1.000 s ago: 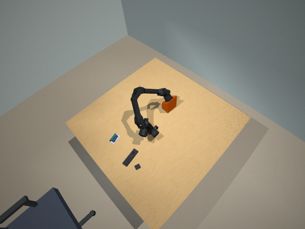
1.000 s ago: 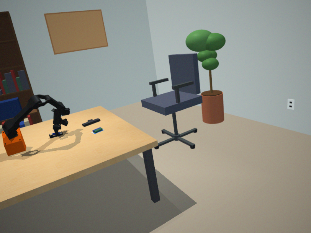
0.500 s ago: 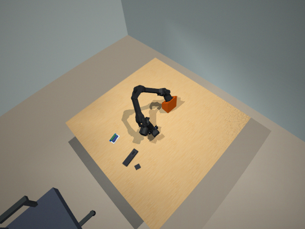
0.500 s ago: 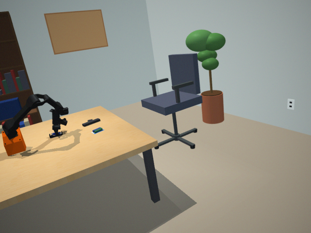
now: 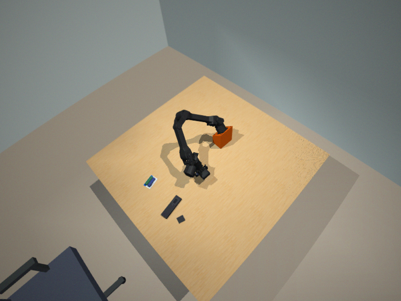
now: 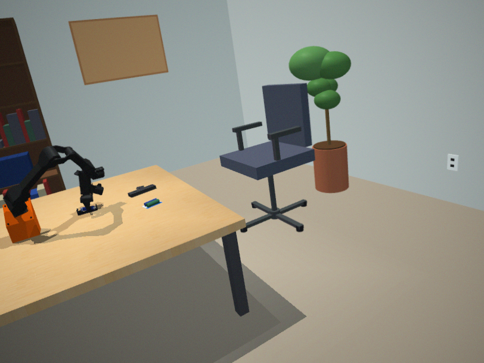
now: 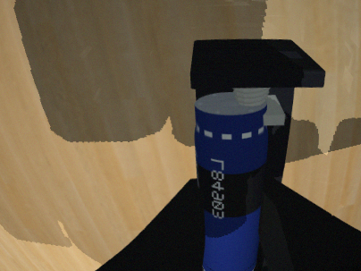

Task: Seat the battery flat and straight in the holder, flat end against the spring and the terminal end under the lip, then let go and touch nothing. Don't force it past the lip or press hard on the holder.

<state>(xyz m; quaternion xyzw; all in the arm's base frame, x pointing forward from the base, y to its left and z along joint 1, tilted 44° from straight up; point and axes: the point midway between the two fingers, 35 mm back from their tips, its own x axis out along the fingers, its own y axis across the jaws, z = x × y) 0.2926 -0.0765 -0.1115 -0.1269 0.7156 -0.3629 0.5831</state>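
Observation:
My gripper (image 6: 86, 206) (image 7: 229, 189) is shut on a blue battery with a black band. The battery (image 7: 230, 148) shows its flat grey end toward the holder's end block in the wrist view. The black holder (image 6: 80, 212) (image 7: 255, 63) lies on the table under the gripper. Its pale coil spring (image 7: 252, 97) shows between the block and the flat end, toward the right side of that end. Whether battery and spring touch is unclear. A light metal tab (image 7: 274, 112) is right of the battery. The battery's terminal end and the lip are hidden.
A dark remote-like bar (image 5: 171, 206) (image 6: 142, 191) lies beyond the gripper, with a small dark square piece (image 5: 180, 219) beside it. A white-and-blue tray (image 5: 149, 187) holds a green and a blue cylinder. The arm's orange base (image 5: 223, 138) (image 6: 23, 227) stands on the table.

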